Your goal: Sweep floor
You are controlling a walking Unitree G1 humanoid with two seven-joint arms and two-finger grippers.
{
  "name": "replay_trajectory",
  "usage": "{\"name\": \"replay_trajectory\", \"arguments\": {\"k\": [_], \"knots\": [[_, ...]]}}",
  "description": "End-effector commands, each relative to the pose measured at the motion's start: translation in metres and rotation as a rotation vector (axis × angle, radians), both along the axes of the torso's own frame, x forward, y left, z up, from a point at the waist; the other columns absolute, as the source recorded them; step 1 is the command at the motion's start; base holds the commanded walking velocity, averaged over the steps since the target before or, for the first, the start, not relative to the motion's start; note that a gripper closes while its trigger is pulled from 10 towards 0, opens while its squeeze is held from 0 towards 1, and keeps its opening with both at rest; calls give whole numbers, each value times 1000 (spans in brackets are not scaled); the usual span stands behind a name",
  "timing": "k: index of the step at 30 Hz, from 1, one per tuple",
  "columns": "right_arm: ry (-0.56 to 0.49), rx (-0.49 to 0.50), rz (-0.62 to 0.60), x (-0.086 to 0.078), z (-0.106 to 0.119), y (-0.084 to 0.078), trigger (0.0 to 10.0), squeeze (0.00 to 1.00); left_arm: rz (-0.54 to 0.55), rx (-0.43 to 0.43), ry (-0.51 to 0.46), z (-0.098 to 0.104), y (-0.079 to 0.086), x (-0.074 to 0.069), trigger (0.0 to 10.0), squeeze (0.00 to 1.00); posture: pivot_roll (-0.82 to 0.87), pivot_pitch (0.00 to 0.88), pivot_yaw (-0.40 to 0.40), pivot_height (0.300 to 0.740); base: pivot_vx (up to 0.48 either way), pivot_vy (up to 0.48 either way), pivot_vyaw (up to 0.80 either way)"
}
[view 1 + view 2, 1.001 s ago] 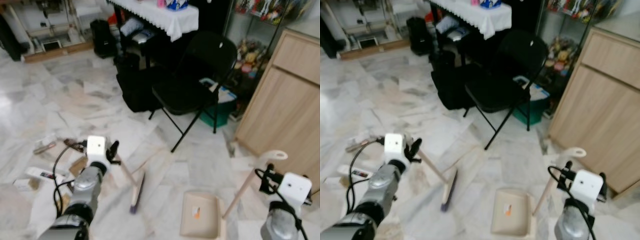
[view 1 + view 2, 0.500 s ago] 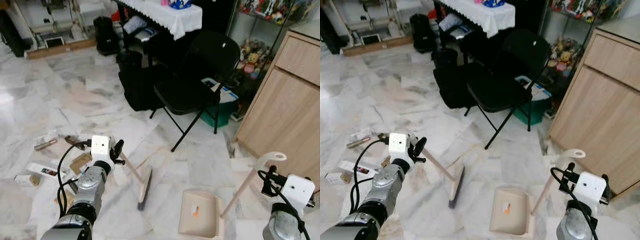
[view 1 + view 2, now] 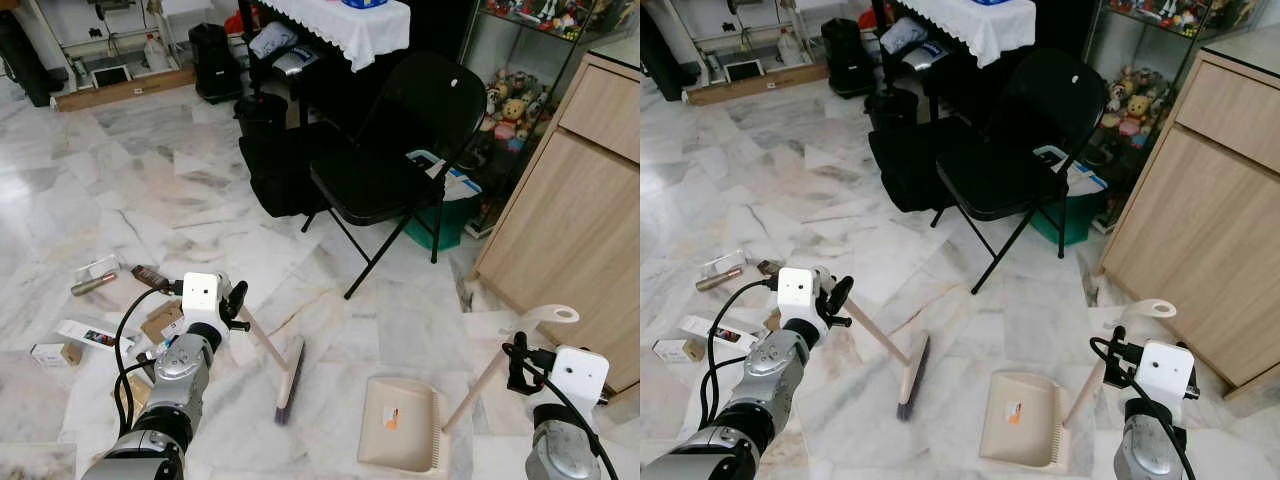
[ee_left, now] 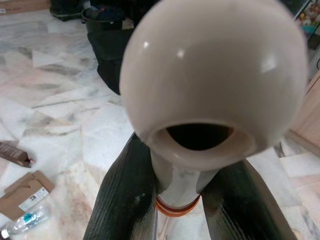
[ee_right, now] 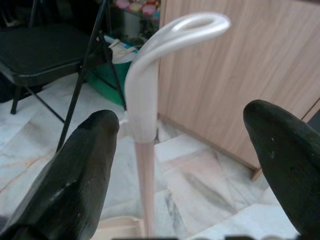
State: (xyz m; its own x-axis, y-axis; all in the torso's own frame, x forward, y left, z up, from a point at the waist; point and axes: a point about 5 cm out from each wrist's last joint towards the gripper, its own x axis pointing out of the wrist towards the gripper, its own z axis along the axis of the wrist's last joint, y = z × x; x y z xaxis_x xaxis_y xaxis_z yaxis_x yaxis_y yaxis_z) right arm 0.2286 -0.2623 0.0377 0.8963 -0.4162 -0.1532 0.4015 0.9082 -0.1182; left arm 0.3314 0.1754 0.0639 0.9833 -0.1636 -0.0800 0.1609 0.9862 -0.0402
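Ahead, I see bare floor (image 3: pixel 150 190) up to the chair (image 3: pixel 400 150). My left hand (image 3: pixel 232 303) pinches the broom (image 3: pixel 285 370) handle, bristles down beside the dustpan (image 3: pixel 400 425). My right hand (image 5: pixel 190 150) is spread around its handle.

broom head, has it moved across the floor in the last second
Yes. The broom head has slid toward the dustpan, so the gap between them is narrower; the left end effector holds its handle.

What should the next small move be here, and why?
Probably close the right gripper on the dustpan handle: its fingers stand wide apart either side of the handle. The left gripper already clamps the broom handle, with the broom head resting on the floor beside the dustpan.
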Motion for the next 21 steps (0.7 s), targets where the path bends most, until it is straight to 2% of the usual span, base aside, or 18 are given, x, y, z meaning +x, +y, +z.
{"name": "replay_trajectory", "arguments": {"k": [1,12,21], "knots": [[13,7,-8,0,-2,-5,10000,0,7,9,-43,10,4,5,10000,0,-4,113,32,740,0,0,0],[10,-23,-9,9,3,-20,10000,0,10,15,-39,9,7,4,10000,0,-4,119,34,740,0,0,0],[-8,-20,41,21,9,-22,10000,0,5,16,-44,11,5,5,10000,0,2,112,35,740,0,0,0]]}}
